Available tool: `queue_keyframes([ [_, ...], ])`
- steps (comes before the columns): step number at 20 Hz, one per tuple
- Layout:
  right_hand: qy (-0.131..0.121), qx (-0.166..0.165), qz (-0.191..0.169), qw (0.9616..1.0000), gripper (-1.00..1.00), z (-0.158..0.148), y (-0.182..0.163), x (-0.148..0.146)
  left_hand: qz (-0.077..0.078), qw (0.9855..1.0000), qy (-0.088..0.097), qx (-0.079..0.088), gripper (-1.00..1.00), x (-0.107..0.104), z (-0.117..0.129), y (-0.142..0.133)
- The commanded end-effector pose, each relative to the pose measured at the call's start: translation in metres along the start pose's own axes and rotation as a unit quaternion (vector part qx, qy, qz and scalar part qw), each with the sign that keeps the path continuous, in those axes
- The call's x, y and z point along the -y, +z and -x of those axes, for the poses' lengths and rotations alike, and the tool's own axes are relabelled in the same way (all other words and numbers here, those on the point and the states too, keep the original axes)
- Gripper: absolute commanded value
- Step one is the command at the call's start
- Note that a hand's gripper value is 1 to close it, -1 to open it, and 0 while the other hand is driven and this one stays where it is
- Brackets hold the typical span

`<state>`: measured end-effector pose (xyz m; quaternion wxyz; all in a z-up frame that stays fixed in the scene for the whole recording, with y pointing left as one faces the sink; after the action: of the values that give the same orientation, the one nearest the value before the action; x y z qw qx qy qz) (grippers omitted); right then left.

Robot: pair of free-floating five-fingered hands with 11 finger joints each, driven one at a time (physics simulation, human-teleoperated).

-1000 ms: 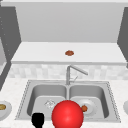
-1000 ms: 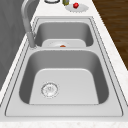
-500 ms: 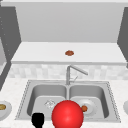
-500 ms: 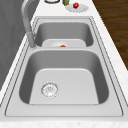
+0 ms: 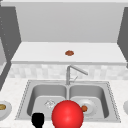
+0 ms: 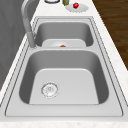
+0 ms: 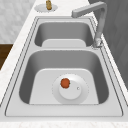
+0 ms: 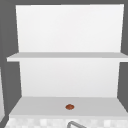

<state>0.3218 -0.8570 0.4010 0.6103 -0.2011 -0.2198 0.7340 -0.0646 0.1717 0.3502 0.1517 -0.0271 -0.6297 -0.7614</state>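
**A:** Where is the hand, please?

**B:** The left hand (image 5: pixel 38 120), a black shape, hangs low before the front edge of the grey steel double sink (image 5: pixel 111 100). I cannot tell if it is open or closed (in the front view it is just a dark blob).

**A:** And what is nearest to it?

**B:** Just to the right of the hand there is a big shiny red ball (image 5: pixel 67 115). They look very close, but I cannot tell if they touch. The ball covers part of the sink's front rim and of the wall between the two basins.

**A:** What lies behind the hand?

**B:** Behind it and slightly to the right is the left basin with its round metal drain (image 5: pixel 49 104). Further right, beyond the ball, the right basin holds a round white plate (image 5: pixel 93 104), and on this plate lies a small orange-red piece of food (image 5: pixel 84 108).

**A:** And the tap?

**B:** The bent grey steel faucet (image 5: pixel 68 74) stands at the back of the sink, behind the ball, and its spout points over the right basin.

**A:** Anything else?

**B:** Far to the left of the hand, a white plate with a yellow-brown food item (image 5: pixel 2 107) sits on the counter. High behind, on the white shelf (image 5: pixel 37 53), rests a small brown round thing (image 5: pixel 69 53).
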Motion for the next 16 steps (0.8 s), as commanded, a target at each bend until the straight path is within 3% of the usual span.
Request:
queue_keyframes([
  [1, -0.03, 0.024, 0.01, 0.9992, -1.0, -0.005, 0.017, -0.025, 0.0, 1.0, 0.0, 0.0, 0.0, 0.0, 0.0, 0.0],
  [16, -0.049, 0.057, 0.022, 0.997, -1.0, -0.051, 0.07, -0.128, 0.0, 1.0, 0.0, 0.0, 0.0, 0.0, 0.0, 0.0],
])
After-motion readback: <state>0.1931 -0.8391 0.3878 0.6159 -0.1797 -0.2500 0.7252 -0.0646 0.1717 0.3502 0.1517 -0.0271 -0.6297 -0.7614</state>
